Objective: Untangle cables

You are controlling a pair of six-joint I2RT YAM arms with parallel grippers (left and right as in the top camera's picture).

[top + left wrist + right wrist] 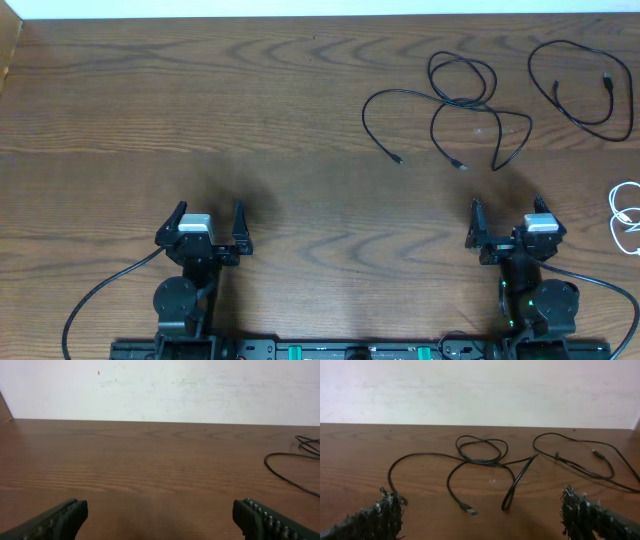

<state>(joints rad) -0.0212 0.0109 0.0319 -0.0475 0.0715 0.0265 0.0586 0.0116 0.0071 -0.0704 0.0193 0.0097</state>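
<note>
One black cable lies looped over itself on the wooden table at the far right, with plug ends pointing toward me. In the right wrist view the tangle (pixel 480 461) crosses in the middle, and a blue-tipped plug (pixel 468 509) lies in front of it. A separate black cable (pixel 607 95) loops further right. A white cable (pixel 625 210) sits at the right edge. My right gripper (pixel 507 208) is open, short of the tangle. My left gripper (pixel 209 212) is open over bare wood, far to the left of the cables.
A white wall borders the far edge of the table (pixel 250 90). One black cable's curve (pixel 265 461) shows at the right of the left wrist view. Thick black arm wires trail from both grippers out to the sides and down to the near edge.
</note>
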